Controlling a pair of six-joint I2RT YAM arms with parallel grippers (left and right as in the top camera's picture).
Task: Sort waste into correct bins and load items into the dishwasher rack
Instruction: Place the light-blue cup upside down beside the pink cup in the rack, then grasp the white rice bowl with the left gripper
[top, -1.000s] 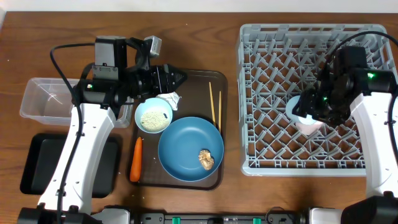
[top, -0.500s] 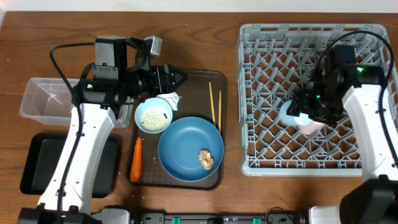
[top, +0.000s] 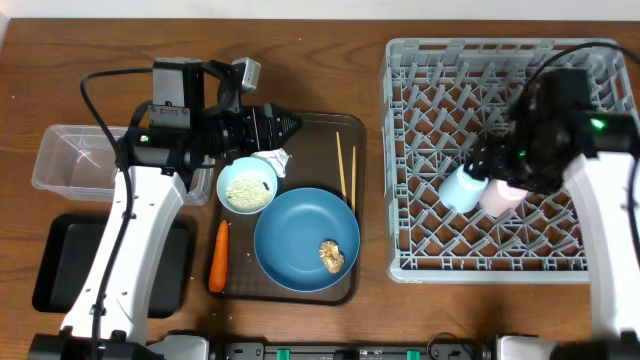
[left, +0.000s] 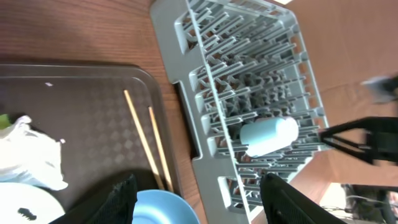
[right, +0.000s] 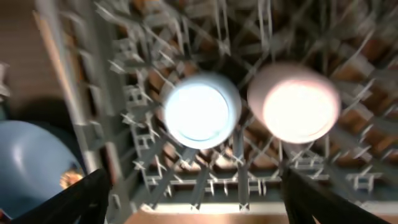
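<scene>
Hovering the right claw (right: 196, 193) spread wide and gripping nothing above the dishwasher rack (top: 480, 47), with the light-blue cup (top: 462, 188) and pink cup (top: 500, 195) lying side by side just off centre toward 7 o'clock. Judging the release done: rising straight up, avoiding brushing either cup or the pegs. Holding the left claw (left: 200, 196) wide and empty over the serving tray (top: 320, 130), chopsticks (top: 345, 165) toward its 2 o'clock.

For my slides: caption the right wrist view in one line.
Light-blue cup and pink cup side by side in the dishwasher rack, seen past the open jaws of the right gripper.
</scene>
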